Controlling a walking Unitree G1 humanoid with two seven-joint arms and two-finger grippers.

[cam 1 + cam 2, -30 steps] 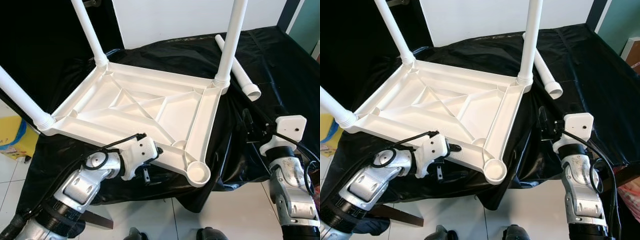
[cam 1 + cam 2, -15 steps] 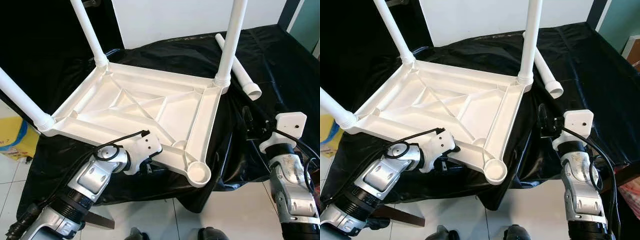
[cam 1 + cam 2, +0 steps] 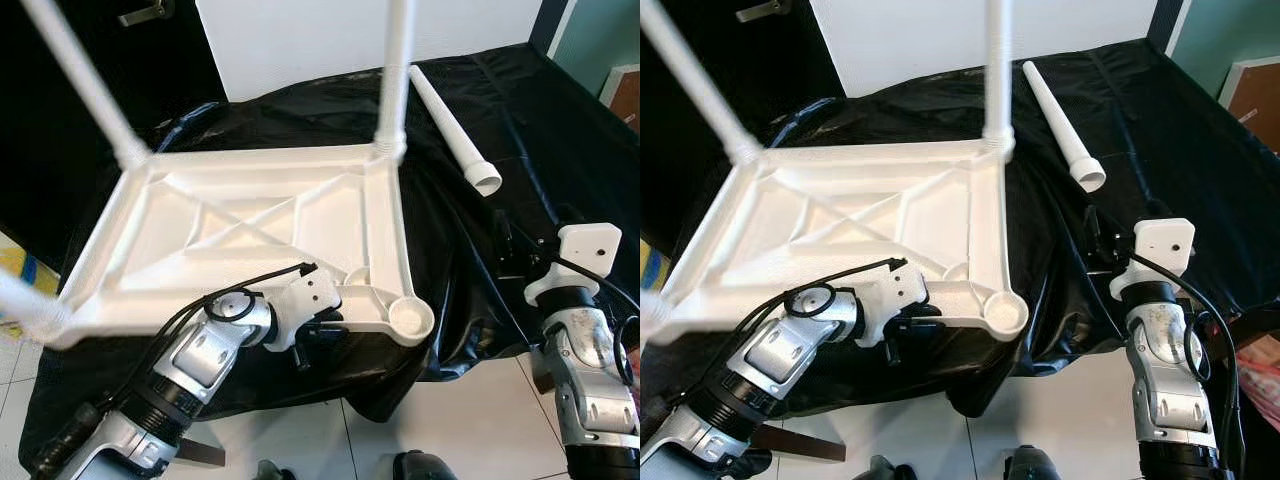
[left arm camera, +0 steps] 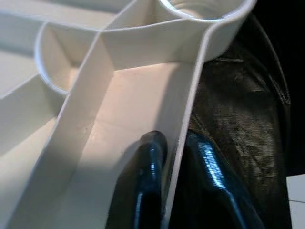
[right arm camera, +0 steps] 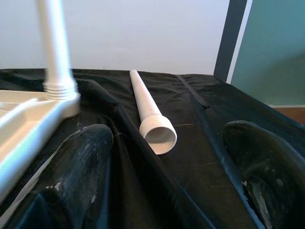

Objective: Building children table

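The upturned table top (image 3: 250, 225) in the middle of the frame is plain white, its ribbed underside the same white throughout, and the legs (image 3: 395, 70) rising toward the top edge match it. The loose leg (image 3: 452, 130) at upper right is white too. Everything lies on a glossy black sheet (image 3: 520, 120). The left gripper (image 4: 174, 191) has shiny black fingers; its arm (image 3: 190, 375) at lower left is silver with black cable. The right gripper (image 5: 176, 181) is dull black, with a white housing (image 3: 588, 250) at right. Floor tiles (image 3: 480, 425) are white; a teal wall (image 5: 271, 52) shows at far right.
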